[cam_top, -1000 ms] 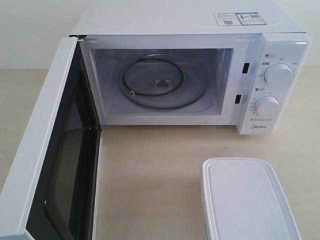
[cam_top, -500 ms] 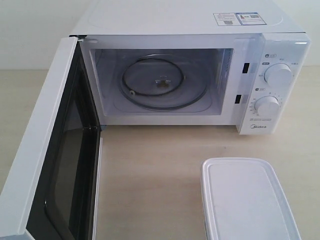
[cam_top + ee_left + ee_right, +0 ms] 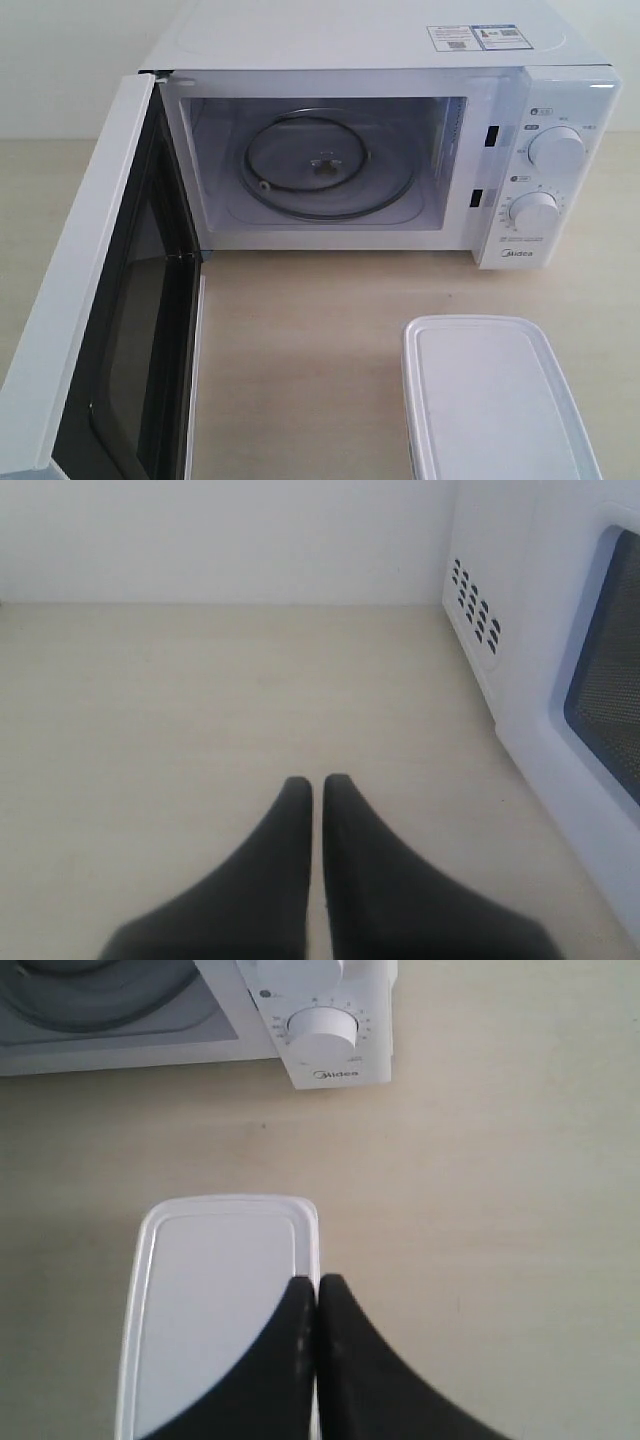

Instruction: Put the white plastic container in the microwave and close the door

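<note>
The white plastic box with the flat lid point(image 3: 497, 400) sits on the pale wooden desk point(image 3: 300, 340), in front of the big white microwave point(image 3: 380, 40) and a bit toward the side with the two round white dials point(image 3: 556, 150). It is not inside yet, so I think the job is only at its start. The white door with the dark window point(image 3: 90, 300) is swung wide open on the left, and that is good, because the way in has to be free. Inside, the round glass plate point(image 3: 320, 165) is bare and looks ready for the box. The right pincer point(image 3: 317, 1285) is squeezed tight together and holds nothing. It hangs high up, short of the box, on the side away from the door. It does not touch the lid, since it is still well above it. I think it must open wide before it can pick up the broad box. The left pincer point(image 3: 316, 783) is also pressed together and empty, low over bare desk on the outer side of the door, maybe placed there to push the door closed later. There is lots of free desk between the box and the microwave's mouth. The open door makes a wall on one side, so the box should go in straight and lift over the bottom lip.
</note>
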`<state>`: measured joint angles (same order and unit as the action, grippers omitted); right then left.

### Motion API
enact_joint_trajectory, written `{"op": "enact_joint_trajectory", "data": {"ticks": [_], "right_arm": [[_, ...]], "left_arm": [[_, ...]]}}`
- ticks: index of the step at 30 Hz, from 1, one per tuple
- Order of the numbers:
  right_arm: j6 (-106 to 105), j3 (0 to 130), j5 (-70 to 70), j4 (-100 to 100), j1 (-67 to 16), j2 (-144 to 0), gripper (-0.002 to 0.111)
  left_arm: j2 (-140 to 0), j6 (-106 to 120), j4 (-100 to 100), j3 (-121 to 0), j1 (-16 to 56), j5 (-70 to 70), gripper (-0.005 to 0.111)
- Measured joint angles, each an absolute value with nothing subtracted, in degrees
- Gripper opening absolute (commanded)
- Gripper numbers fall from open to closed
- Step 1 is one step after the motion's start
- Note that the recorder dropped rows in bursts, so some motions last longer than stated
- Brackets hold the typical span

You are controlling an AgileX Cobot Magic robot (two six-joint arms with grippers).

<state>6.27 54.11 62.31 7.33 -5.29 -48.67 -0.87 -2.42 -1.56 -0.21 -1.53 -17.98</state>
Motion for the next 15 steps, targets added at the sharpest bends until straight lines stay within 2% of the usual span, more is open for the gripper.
{"op": "enact_joint_trajectory", "data": {"ticks": [9,15], "right_arm": [[5.3,54.1,60.8,10.3,-5.3,-48.7,0.0],[-7.5,54.1,61.2,24.0,-5.0,-48.7,0.0]], "left_arm": [[-0.9,-2.4,-1.6,-0.2,-1.5,-18.0,0.004],[-0.9,-2.4,-1.6,-0.2,-1.5,-18.0,0.004]]}}
